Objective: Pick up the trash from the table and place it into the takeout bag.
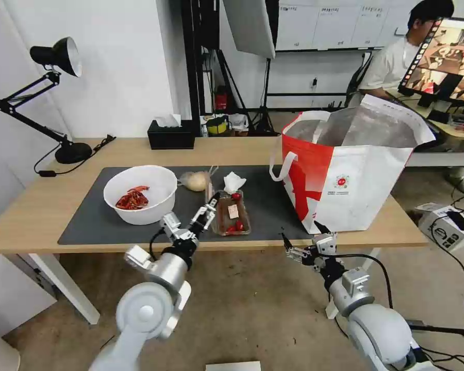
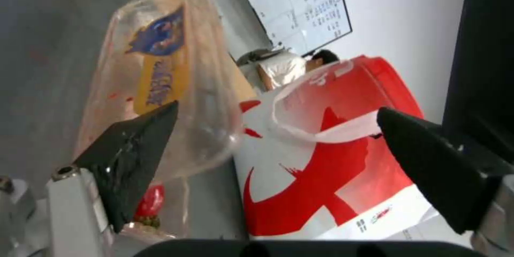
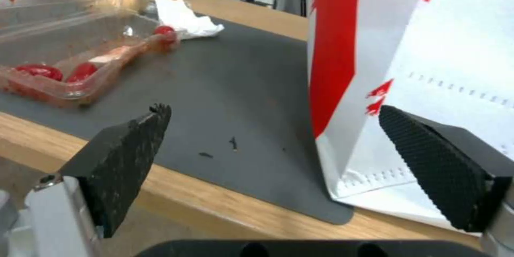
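Observation:
The clear hinged tray (image 1: 232,215) with red food scraps lies on the dark mat, its lid (image 2: 176,68) raised. My left gripper (image 1: 207,208) is at the tray's left side, open, one finger (image 2: 134,156) next to the lid. The white bowl (image 1: 140,194) of red shells sits at left, with the bagged beige lump (image 1: 196,181) and crumpled tissue (image 1: 233,182) behind the tray. The red-and-white takeout bag (image 1: 345,170) stands open at the table's right. My right gripper (image 1: 302,232) hangs open just off the front edge, near the bag's lower corner (image 3: 343,180).
A black tissue box (image 1: 170,134) and a black desk lamp (image 1: 62,103) stand at the back of the light-wood table (image 1: 36,206). Bare mat (image 3: 241,88) lies between the tray (image 3: 70,68) and the bag. Cables and boxes lie on the floor at right.

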Tool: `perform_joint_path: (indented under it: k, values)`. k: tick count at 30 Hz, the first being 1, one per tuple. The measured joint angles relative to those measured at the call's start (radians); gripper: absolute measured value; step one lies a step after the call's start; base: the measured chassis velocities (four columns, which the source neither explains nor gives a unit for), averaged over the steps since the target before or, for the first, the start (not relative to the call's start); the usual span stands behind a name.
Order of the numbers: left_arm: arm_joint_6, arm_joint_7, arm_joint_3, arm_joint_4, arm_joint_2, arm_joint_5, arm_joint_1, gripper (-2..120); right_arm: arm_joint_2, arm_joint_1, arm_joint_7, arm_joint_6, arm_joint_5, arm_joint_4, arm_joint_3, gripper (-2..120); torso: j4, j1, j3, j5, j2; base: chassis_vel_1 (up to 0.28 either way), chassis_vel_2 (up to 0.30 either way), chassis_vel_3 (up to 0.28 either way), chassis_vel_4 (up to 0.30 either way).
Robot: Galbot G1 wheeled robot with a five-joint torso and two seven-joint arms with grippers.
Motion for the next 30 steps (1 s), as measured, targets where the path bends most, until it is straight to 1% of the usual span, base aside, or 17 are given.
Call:
perform_joint_path:
  k: [5,10,12,13,14,15,17,18,19,21,22,24,25,26,27,29,30]
  values:
    - [0.007,0.0,0.057,0.043,0.0,0.039,-0.045,100,-0.001,-0.005,0.001,0.003,0.0,-0.001,0.011,100,-0.0001,0.0,0.0,0.0,0.0,0.0,0.0,0.0,0.0]
    - [0.019,0.0,0.08,0.079,0.007,0.092,-0.075,100,0.002,-0.005,0.001,0.003,0.0,-0.003,0.012,100,0.0,0.0,0.0,0.0,0.0,0.0,0.0,0.0,0.0]
    - [0.022,0.015,0.084,0.102,0.023,0.176,-0.093,100,0.005,-0.005,0.002,0.003,0.0,-0.004,0.012,100,-0.0001,0.0,0.0,0.0,0.0,0.0,0.0,0.0,0.0]
    - [0.022,0.015,0.084,0.102,0.023,0.176,-0.093,100,0.005,-0.005,0.002,0.003,0.0,-0.004,0.012,100,-0.0001,0.0,0.0,0.0,0.0,0.0,0.0,0.0,0.0]
    - [0.023,0.03,0.084,0.112,0.038,0.229,-0.102,100,0.007,-0.005,0.002,0.003,0.0,-0.004,0.012,100,0.0,0.0,0.0,0.0,0.0,0.0,0.0,0.0,0.0]
    - [0.023,0.03,0.084,0.112,0.038,0.229,-0.102,100,0.007,-0.005,0.002,0.003,0.0,-0.004,0.012,100,0.0,0.0,0.0,0.0,0.0,0.0,0.0,0.0,0.0]
    - [0.02,0.097,0.077,0.137,0.084,0.383,-0.12,100,0.009,-0.004,0.003,0.003,0.0,-0.006,0.011,100,0.0,0.0,0.0,-0.0001,0.0,0.0,0.0,0.0,0.0]
    - [0.005,0.159,0.074,0.154,0.115,0.484,-0.131,100,0.009,-0.004,0.003,0.003,0.0,-0.008,0.01,100,0.0,0.0,0.0,-0.0001,0.0,0.0,0.0,0.0,0.0]
    - [0.005,0.159,0.074,0.154,0.115,0.484,-0.131,100,0.009,-0.004,0.003,0.003,0.0,-0.008,0.01,100,0.0,0.0,0.0,-0.0001,0.0,0.0,0.0,0.0,0.0]
    - [-0.03,0.283,0.073,0.181,0.184,0.638,-0.157,96,0.008,-0.002,0.003,0.003,0.0,-0.012,0.008,100,0.0,0.0,0.0,-0.0002,0.0,0.0,0.0,0.0,0.0]
    - [-0.03,0.283,0.073,0.181,0.184,0.638,-0.157,96,0.008,-0.002,0.003,0.003,0.0,-0.012,0.008,100,0.0,0.0,0.0,-0.0002,0.0,0.0,0.0,0.0,0.0]
    - [-0.054,0.374,0.078,0.194,0.242,0.703,-0.179,88,0.008,-0.001,0.003,0.004,0.0,-0.015,0.007,100,0.0001,0.0,0.0,-0.0003,0.0,0.0,0.0,0.0,0.0]
    - [-0.074,0.435,0.086,0.206,0.28,0.731,-0.193,83,0.008,0.0,0.003,0.005,0.0,-0.016,0.005,100,0.0,0.0,0.0,-0.0001,0.0,0.0,0.0,0.0,0.0]
    - [-0.074,0.435,0.086,0.206,0.28,0.731,-0.193,83,0.008,0.0,0.003,0.005,0.0,-0.016,0.005,100,0.0,0.0,0.0,-0.0001,0.0,0.0,0.0,0.0,0.0]
    - [-0.086,0.495,0.094,0.217,0.317,0.749,-0.205,76,0.01,0.001,0.004,0.005,0.0,-0.017,0.004,100,0.0,0.0,0.0,-0.0003,0.0,0.0,0.0,0.0,0.0]
    - [-0.095,0.567,0.108,0.231,0.361,0.753,-0.218,69,0.012,0.001,0.004,0.006,0.0,-0.02,0.0,100,0.0001,0.0,0.0,0.0,0.0,0.0,0.0,0.0,0.0]
    - [-0.095,0.567,0.108,0.231,0.361,0.753,-0.218,69,0.012,0.001,0.004,0.006,0.0,-0.02,0.0,100,0.0001,0.0,0.0,0.0,0.0,0.0,0.0,0.0,0.0]
